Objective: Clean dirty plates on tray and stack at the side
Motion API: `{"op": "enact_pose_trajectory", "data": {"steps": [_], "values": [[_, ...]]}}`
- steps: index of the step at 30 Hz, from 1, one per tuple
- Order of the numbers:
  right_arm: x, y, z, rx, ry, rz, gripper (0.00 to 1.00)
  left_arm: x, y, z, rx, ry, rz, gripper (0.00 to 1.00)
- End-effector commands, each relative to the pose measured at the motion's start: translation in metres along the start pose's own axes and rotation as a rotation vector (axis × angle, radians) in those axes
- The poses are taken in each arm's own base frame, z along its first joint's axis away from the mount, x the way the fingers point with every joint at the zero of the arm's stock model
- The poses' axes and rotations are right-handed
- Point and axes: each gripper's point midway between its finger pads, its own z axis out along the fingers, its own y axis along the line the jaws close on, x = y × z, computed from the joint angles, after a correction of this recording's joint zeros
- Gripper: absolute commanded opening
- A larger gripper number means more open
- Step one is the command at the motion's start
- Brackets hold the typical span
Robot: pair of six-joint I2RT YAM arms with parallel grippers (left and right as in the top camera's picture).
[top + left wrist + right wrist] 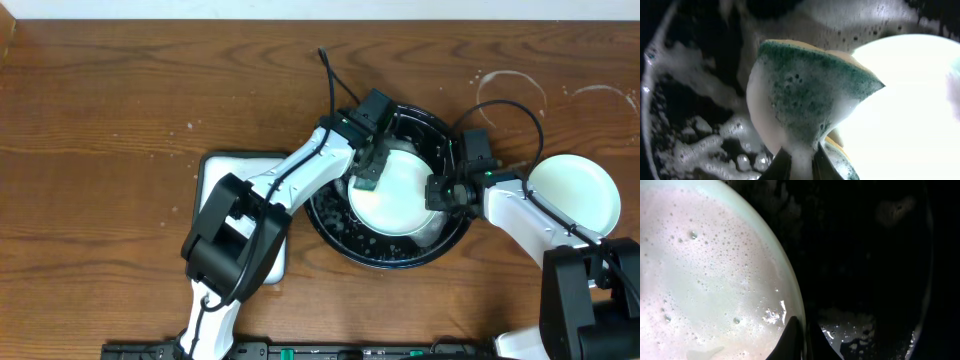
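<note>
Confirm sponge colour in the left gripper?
Sponge: green scrub face over yellow, soapy; best in left wrist view.

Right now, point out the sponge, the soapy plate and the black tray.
sponge (810, 92), left wrist view, green scouring face.
soapy plate (395, 195), overhead view, bare centre.
black tray (385, 251), overhead view, sudsy floor near rim.

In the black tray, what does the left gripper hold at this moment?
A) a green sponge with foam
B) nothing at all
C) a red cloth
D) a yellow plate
A: the left gripper is shut on a foamy green sponge, at the edge of the pale plate in the black tray.
</note>
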Motion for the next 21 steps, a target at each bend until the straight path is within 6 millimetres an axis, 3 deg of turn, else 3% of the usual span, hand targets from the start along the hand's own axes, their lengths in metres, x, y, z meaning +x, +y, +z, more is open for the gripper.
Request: {"op": "enact_pose_trajectory", "data": {"steps": [1,6,12,17,21], "values": [[0.014,-0.016,0.007,0.079,0.035,-0.013,0.01,0.036,-0.007,0.005,0.104,0.154,-0.106,0.08],[0.014,-0.016,0.007,0.079,0.035,-0.013,0.01,0.038,-0.032,-0.014,0.262,0.189,-0.178,0.08],[0.014,-0.016,0.007,0.079,0.035,-0.013,0.01,0.022,-0.019,-0.061,0.278,0.110,-0.205,0.08],[0.013,-0.015,0.007,0.078,0.031,-0.013,0.01,0.013,0.020,-0.111,0.252,0.028,-0.282,0.08],[0.012,-0.013,0.007,0.067,0.027,-0.014,0.01,0.028,0.089,-0.144,0.072,0.005,-0.405,0.08]]}}
